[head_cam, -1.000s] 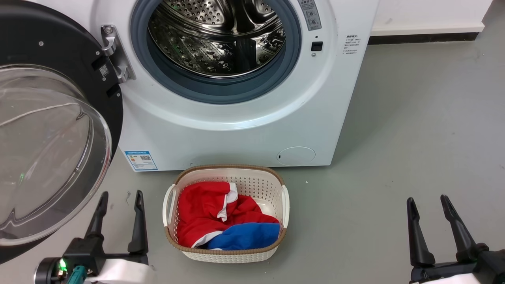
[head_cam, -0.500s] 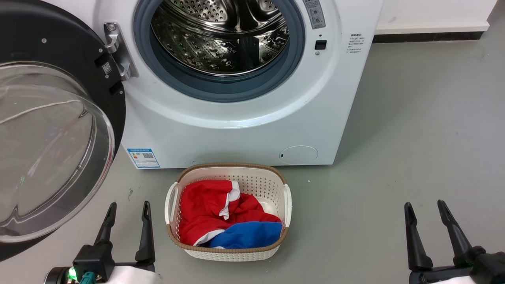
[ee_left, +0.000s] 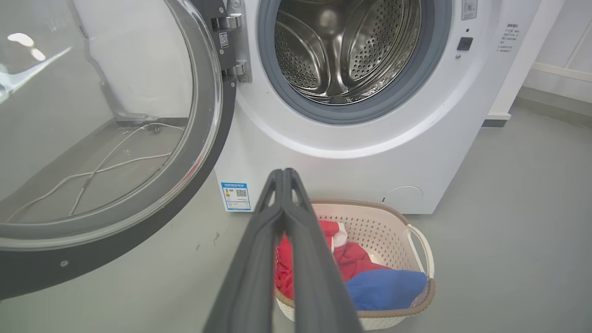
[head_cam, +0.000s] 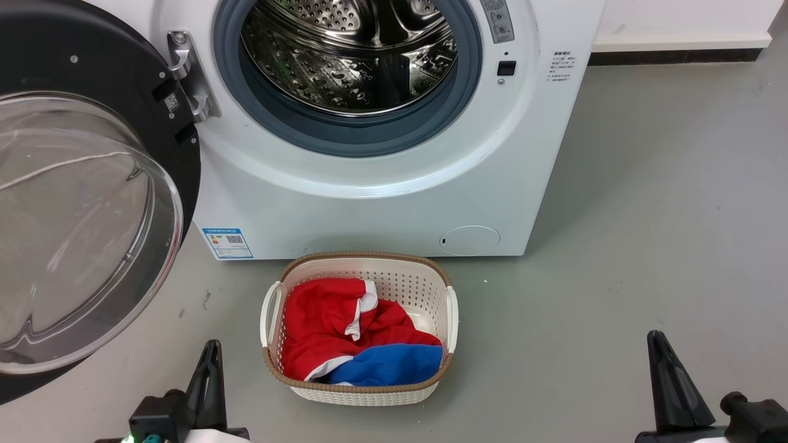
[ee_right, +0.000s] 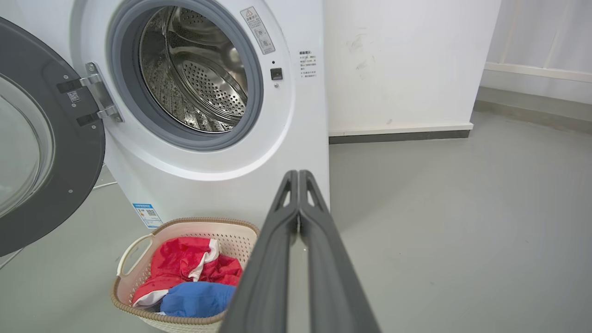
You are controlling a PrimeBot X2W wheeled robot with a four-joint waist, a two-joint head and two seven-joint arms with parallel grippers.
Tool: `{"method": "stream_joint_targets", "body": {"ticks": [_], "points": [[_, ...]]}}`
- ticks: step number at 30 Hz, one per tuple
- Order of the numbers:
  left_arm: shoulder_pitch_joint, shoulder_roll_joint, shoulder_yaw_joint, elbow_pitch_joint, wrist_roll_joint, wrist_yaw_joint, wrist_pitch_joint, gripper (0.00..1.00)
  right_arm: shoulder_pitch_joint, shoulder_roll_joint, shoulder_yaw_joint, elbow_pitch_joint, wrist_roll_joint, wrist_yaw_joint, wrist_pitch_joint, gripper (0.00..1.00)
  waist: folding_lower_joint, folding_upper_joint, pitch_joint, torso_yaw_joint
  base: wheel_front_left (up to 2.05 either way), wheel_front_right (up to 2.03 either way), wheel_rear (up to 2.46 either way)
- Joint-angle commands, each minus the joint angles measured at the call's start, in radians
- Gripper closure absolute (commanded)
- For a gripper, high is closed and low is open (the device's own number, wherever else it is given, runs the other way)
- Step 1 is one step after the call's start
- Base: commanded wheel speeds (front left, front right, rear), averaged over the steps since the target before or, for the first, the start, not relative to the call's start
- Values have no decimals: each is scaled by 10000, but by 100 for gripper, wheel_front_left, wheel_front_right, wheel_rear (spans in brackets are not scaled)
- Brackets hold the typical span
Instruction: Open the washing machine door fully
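Hanging low at the near edge, the left gripper [ee_left: 283, 173] and right gripper [ee_right: 298, 173] are each showing fingers pressed together, gripping nothing. One laundry basket [head_cam: 360, 261] is sitting between them, a little farther on. One washing machine door [head_cam: 80, 234] is standing swung wide, up and left of the left gripper, the nearer arm. Its face is running leftward from the hinge [head_cam: 191, 80] on the one washing machine [head_cam: 369, 209] behind.

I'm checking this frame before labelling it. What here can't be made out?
Left side of the washing machine door: cut off by the head view's left edge.
Print on the blue sticker: too small, head view.
Bottom of the basket: mostly covered by clothes, head view.
Top of the washing machine: past the head view's top edge.
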Motion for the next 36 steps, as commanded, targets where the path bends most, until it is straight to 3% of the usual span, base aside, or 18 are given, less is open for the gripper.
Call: {"method": "stream_joint_targets", "body": {"ticks": [1,18,36], "points": [[-121,8,67,-5,-351,-23,133,100,-35,-17,18,-66,380,0,36,100,0,0,-6,1,0,0,0],[-519,11,159,191,-3727,-223,933,100,-678,-224,113,488,3854,0,649,100,0,0,-73,11,0,0,0],[-884,14,256,385,-6645,-406,1643,100,-1221,-332,109,954,6775,0,1248,100,0,0,-144,22,0,0,0]]}}
